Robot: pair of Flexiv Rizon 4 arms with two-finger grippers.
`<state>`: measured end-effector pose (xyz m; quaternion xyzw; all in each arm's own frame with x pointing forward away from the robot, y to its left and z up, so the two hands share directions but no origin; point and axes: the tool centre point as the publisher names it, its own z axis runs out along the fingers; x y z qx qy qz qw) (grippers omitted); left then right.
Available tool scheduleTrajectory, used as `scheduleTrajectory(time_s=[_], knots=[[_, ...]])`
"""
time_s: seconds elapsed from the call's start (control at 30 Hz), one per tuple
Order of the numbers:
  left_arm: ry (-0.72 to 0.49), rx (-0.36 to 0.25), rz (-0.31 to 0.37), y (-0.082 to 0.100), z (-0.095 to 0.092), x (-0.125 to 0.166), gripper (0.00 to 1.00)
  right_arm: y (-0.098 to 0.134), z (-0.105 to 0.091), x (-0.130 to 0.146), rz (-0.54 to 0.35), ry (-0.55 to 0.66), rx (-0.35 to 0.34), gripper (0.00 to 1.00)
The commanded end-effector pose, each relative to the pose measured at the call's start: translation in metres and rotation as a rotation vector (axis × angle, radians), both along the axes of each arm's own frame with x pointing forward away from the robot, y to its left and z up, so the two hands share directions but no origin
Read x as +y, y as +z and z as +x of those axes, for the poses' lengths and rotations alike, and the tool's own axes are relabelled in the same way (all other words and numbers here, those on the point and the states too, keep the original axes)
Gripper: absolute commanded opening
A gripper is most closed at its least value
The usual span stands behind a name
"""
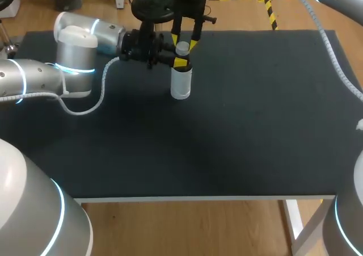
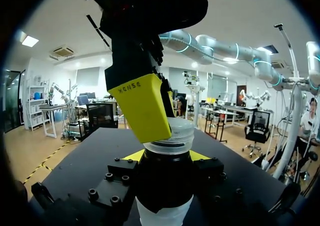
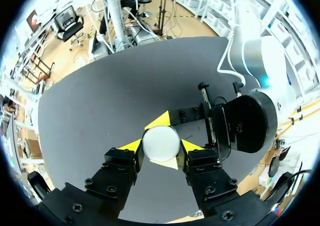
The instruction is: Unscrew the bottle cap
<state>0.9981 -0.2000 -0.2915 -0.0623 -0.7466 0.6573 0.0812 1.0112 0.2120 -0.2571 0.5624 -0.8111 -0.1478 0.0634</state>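
Note:
A white bottle (image 1: pixel 181 83) stands upright on the black table (image 1: pixel 255 131), towards the back and left of the middle. My left gripper (image 1: pixel 169 57) comes in sideways from the left and is shut on the bottle just under its cap. In the left wrist view the bottle (image 2: pixel 164 213) sits between the yellow tips of that gripper (image 2: pixel 166 158). My right gripper (image 1: pixel 182 47) hangs straight down over the bottle, shut on the cap (image 1: pixel 181 47). Seen from the right wrist, the round white cap (image 3: pixel 161 142) is clamped between my right gripper's (image 3: pixel 161 146) yellow tips. A yellow fingertip (image 2: pixel 142 108) of the right gripper presses the ribbed cap (image 2: pixel 181 133).
The left arm's white cable (image 1: pixel 85 105) loops down onto the table beside the arm. The table's front edge (image 1: pixel 204 198) runs across the near side. Bare black surface lies to the right of and in front of the bottle.

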Motion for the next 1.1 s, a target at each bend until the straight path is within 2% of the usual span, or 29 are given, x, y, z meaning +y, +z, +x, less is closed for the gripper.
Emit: scheduleTrajectory(time_s=[0.03, 0.1, 0.13, 0.17, 0.2, 0.27, 0.37, 0.43, 0.47, 0.5, 0.57, 0.6, 0.63, 0.67, 0.7, 0.73, 0.87, 1.1], knots=[[-0.003, 0.001, 0.0, -0.001, 0.003, 0.0, 0.0, 0.001, 0.0, 0.0, -0.013, 0.008, 0.004, 0.0], [-0.003, 0.001, 0.0, -0.001, 0.003, 0.0, 0.0, 0.001, -0.001, 0.001, -0.027, 0.009, -0.002, 0.0], [-0.003, 0.001, 0.0, -0.001, 0.003, 0.0, 0.0, 0.0, -0.001, 0.001, -0.044, -0.013, -0.006, 0.18], [-0.003, 0.001, 0.0, -0.001, 0.003, 0.0, 0.0, -0.001, -0.001, 0.001, -0.051, -0.021, -0.007, 0.69], [-0.003, 0.001, 0.0, -0.001, 0.003, 0.0, 0.0, -0.001, -0.001, 0.002, -0.046, -0.045, -0.018, 1.0], [-0.003, 0.001, 0.0, -0.001, 0.003, 0.0, 0.0, 0.0, 0.0, 0.002, -0.044, -0.063, -0.004, 1.0], [-0.003, 0.001, 0.0, -0.001, 0.003, 0.0, 0.0, 0.002, -0.001, 0.002, -0.056, -0.149, 0.002, 1.0], [-0.003, 0.001, 0.0, -0.001, 0.003, 0.0, 0.0, 0.002, 0.003, 0.001, -0.093, -0.289, -0.005, 1.0], [-0.003, 0.001, 0.0, -0.001, 0.003, 0.0, 0.0, 0.004, 0.003, 0.001, -0.1, -0.311, -0.008, 1.0], [-0.003, 0.001, 0.0, -0.001, 0.003, 0.0, 0.0, 0.005, 0.004, 0.0, -0.145, -0.413, -0.043, 1.0], [-0.003, 0.001, 0.0, -0.001, 0.003, 0.0, 0.0, 0.008, 0.003, -0.001, -0.152, -0.494, -0.029, 1.0], [-0.003, 0.001, 0.0, -0.001, 0.003, 0.0, 0.0, 0.008, 0.006, -0.003, -0.163, -0.588, -0.035, 1.0], [-0.003, 0.001, 0.0, -0.001, 0.003, 0.0, 0.0, 0.01, 0.005, -0.003, -0.157, -0.611, -0.021, 1.0], [-0.003, 0.001, 0.0, -0.001, 0.003, 0.0, 0.0, 0.01, 0.007, -0.005, -0.179, -0.721, -0.036, 1.0], [-0.003, 0.001, 0.0, -0.001, 0.003, 0.0, 0.0, 0.01, 0.008, -0.006, -0.156, -0.734, -0.019, 1.0], [-0.003, 0.001, 0.0, -0.001, 0.003, 0.0, 0.0, 0.011, 0.008, -0.007, -0.172, -0.795, -0.02, 1.0], [-0.003, 0.001, 0.0, -0.001, 0.003, 0.0, 0.0, 0.014, 0.009, -0.008, -0.151, -0.901, 0.004, 1.0], [-0.003, 0.001, 0.0, -0.001, 0.003, 0.0, 0.0, 0.013, 0.002, -0.005, -0.143, -0.992, 0.035, 1.0]])
